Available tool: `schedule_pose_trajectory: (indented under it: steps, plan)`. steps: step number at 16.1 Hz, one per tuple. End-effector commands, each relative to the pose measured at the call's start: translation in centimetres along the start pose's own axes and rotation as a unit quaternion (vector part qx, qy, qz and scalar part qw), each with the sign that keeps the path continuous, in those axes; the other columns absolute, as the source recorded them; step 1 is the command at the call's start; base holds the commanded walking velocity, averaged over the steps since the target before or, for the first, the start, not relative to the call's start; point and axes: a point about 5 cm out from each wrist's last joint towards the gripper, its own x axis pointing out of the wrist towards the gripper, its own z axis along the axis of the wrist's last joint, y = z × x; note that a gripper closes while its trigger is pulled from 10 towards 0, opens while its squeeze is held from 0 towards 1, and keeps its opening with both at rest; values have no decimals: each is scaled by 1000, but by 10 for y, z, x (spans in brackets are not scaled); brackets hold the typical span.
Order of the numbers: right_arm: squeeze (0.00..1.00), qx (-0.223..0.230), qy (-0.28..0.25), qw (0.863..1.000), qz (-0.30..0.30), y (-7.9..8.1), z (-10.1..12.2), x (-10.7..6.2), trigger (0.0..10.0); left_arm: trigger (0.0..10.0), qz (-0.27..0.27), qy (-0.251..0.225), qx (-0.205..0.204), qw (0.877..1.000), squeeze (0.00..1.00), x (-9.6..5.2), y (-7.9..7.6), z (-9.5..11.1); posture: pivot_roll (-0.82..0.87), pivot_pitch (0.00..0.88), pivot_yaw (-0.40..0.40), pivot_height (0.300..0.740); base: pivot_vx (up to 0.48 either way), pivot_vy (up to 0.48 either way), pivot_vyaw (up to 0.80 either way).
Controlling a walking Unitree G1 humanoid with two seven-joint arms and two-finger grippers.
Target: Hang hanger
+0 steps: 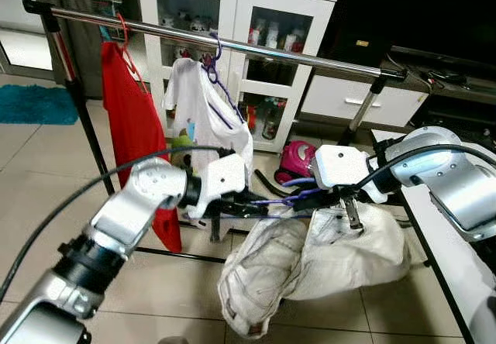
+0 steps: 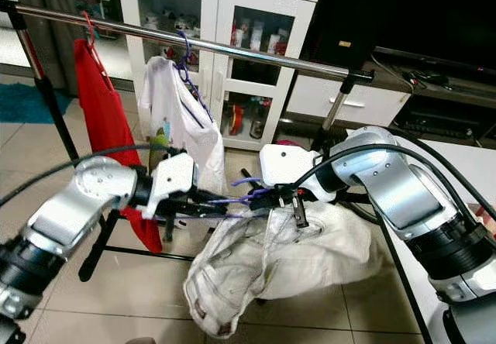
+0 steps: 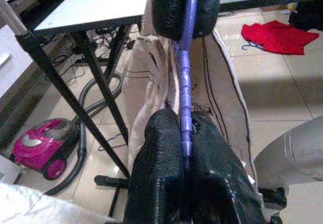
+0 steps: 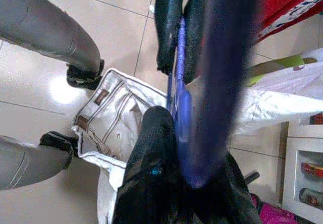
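Both grippers meet in front of the robot, below the rail (image 1: 232, 43), holding a purple hanger (image 1: 280, 199) between them with white trousers (image 1: 310, 263) draped from it down toward the floor. The left gripper (image 1: 246, 207) is closed on one end of the hanger; its wrist view shows the purple bar pinched between the two black fingers (image 3: 156, 168). The right gripper (image 1: 310, 198) grips the other end, and its wrist view shows the purple bar running between its fingers (image 4: 151, 153), though a blurred dark shape close to the lens hides part of the grip, so it seems clamped rather than plainly so. The hanger lies roughly level, well below the rail and not hooked on it. On the rail hang a red garment (image 1: 136, 127) near its left end and a white shirt (image 1: 203, 111) on another purple hanger toward the middle. A pink vacuum (image 1: 296, 161) sits on the floor behind the trousers, before a white cabinet (image 1: 232, 18).
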Motion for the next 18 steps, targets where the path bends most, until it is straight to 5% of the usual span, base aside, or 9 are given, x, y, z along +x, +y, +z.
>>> schedule_pose_trajectory:
  steps: [1,8,9,10,11,18]
  plan:
    - [0,-36,-13,999,-12,-8,14,-9,0,0,5,-15,17,1000,0,3,0,9,86,0,-172,740,0,0,0]
    - [0,-28,-62,997,-26,-11,24,-16,0,0,41,-124,-8,991,0,4,-14,22,88,0,-176,740,0,0,0]
    - [27,-27,-69,997,-28,-11,24,-16,3843,0,44,-128,-9,991,0,3,-15,22,88,0,-176,740,0,0,0]
    - [800,-19,-78,996,-28,-11,26,-17,10000,0,49,-135,-8,990,0,1,-16,23,87,0,-173,740,0,0,0]
    - [1000,-16,-84,996,-33,-12,27,-18,10000,0,54,-139,-6,989,0,0,-16,24,87,0,-173,740,0,0,0]
    - [1000,8,-124,988,-87,-13,30,-39,10000,0,92,-136,-29,986,0,-5,-18,16,76,0,-161,740,0,0,0]
